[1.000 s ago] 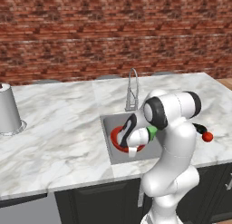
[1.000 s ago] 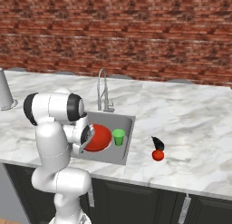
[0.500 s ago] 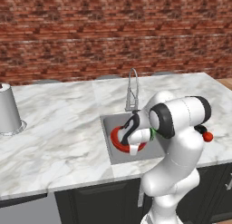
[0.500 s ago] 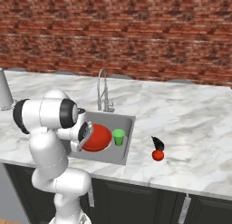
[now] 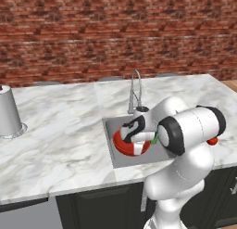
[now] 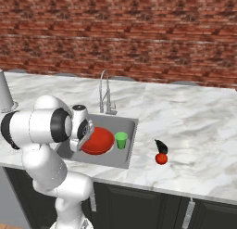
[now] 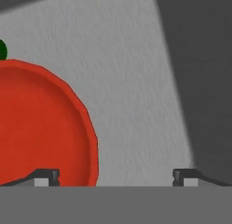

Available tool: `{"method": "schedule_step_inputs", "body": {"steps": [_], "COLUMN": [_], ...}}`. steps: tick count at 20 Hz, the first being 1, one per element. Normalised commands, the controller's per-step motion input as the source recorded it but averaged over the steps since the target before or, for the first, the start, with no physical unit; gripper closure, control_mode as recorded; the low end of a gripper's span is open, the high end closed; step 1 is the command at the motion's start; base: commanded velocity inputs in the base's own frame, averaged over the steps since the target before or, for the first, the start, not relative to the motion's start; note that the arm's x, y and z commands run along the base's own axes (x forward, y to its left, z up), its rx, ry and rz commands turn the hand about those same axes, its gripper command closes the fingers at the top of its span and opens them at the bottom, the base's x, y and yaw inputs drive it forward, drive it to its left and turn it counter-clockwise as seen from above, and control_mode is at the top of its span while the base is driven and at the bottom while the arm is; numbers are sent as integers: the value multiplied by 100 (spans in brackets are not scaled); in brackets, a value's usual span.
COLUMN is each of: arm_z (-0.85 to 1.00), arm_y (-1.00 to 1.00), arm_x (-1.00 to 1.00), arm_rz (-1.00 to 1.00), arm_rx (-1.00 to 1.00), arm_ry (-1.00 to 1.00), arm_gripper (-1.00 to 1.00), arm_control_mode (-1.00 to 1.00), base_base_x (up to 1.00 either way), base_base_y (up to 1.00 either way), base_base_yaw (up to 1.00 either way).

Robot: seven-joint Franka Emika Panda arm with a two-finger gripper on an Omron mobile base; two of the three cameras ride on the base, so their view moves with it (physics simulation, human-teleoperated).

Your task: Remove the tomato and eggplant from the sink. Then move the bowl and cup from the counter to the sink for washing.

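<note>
We see red bowl (image 6: 97, 140) and green cup (image 6: 121, 140) in sink (image 6: 131, 126). Tomato (image 6: 161, 159), eggplant (image 6: 161, 146) sit on worktop (image 6: 194, 130). Gripper (image 7: 116, 175) wide open, holds nothing, beside bowl rim. We think bowl hard, smooth, slippery; pinch thin rim.

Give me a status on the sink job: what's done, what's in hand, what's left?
Done: tomato and eggplant lie on the counter; bowl and green cup still sit in the sink. In hand: nothing, the gripper is open beside the bowl. Left: apparently gripping the bowl and moving it.
</note>
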Motion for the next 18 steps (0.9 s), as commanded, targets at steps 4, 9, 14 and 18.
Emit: {"method": "schedule_step_inputs", "body": {"steps": [4, 9, 14, 18], "arm_z": [30, 27, 28, 34], "arm_y": [0, 0, -1, -2], "arm_x": [-22, -28, -30, -32], "arm_rz": [1, 3, 5, 12], "arm_rx": [0, 0, 0, 0], "arm_ry": [0, 0, 0, 0], "arm_gripper": [-100, -100, -100, -100], "arm_control_mode": [-100, -100, -100, -100], "base_base_x": [0, 0, 0, 0], "base_base_y": [0, 0, 0, 0], "base_base_yaw": [0, 0, 0, 0]}}
